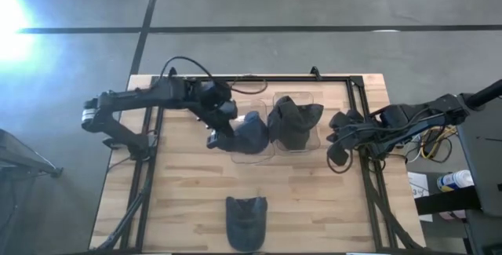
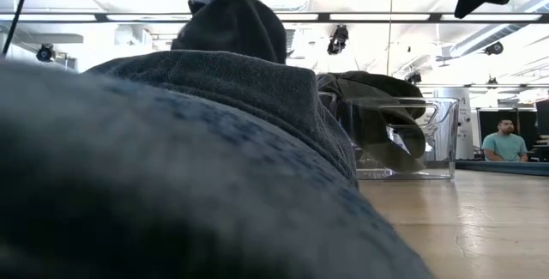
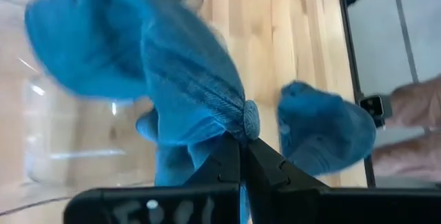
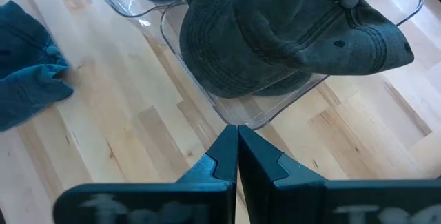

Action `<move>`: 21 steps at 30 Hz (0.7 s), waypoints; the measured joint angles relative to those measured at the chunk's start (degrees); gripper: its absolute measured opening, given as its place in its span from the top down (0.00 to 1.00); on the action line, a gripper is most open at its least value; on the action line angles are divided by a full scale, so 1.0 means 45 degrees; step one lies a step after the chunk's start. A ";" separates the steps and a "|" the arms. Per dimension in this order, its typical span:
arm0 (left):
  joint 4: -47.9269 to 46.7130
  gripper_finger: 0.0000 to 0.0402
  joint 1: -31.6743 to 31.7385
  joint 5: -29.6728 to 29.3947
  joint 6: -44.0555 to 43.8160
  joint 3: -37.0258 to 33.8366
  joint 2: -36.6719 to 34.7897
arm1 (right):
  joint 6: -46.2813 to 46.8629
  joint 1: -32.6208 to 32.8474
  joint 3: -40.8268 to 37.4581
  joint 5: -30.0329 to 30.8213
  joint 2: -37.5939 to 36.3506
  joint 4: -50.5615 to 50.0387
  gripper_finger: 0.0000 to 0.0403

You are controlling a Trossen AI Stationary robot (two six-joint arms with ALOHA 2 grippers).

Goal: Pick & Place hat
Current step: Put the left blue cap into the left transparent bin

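- The left gripper [image 1: 222, 126] hangs over the left clear plastic bin [image 1: 252, 154], its fingers [image 3: 227, 165] clenched on the top button of a blue denim cap [image 1: 251, 132]. The cap dangles from that one pinch, and its crown droops toward the bin.
- The grip looks thin: just the button and a fold of cloth. If the arm jerks or swings, the cap could slip out and fall on the bin's rim or on the worktop [image 1: 314, 200] rather than inside.
- The cloth hangs loose and lopsided. If it is let go while part of it lies over the bin wall, the cap may drape half in and half out, or slide off.
- The dark grey cap [image 1: 292, 123] fills the right clear bin [image 4: 269, 110] just beside the left one, with its brim over the edge. A wide swing of the blue cap could brush it or nudge that bin.
- A third cap, blue denim [image 1: 246, 219], lies at the near edge of the worktop, well apart from the bins and right in front of the low camera, so that view cannot be used to check the drop.
- The right gripper [image 1: 339, 149] waits beside the right bin, fingers pressed together on nothing. It seems clear of the left arm's work, but a sideways reach from either arm would bring them near each other.
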 joint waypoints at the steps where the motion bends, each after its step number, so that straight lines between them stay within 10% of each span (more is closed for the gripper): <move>1: -0.0017 1.00 -0.0003 0.0070 0.0037 -0.0114 0.0088 | 0.0010 0.0000 0.0000 0.0000 -0.0050 -0.0004 0.98; 21: -0.0475 1.00 0.1234 -0.1313 0.1896 -0.0983 0.0176 | 0.0141 0.0000 0.0005 0.0005 -0.0434 0.0147 0.98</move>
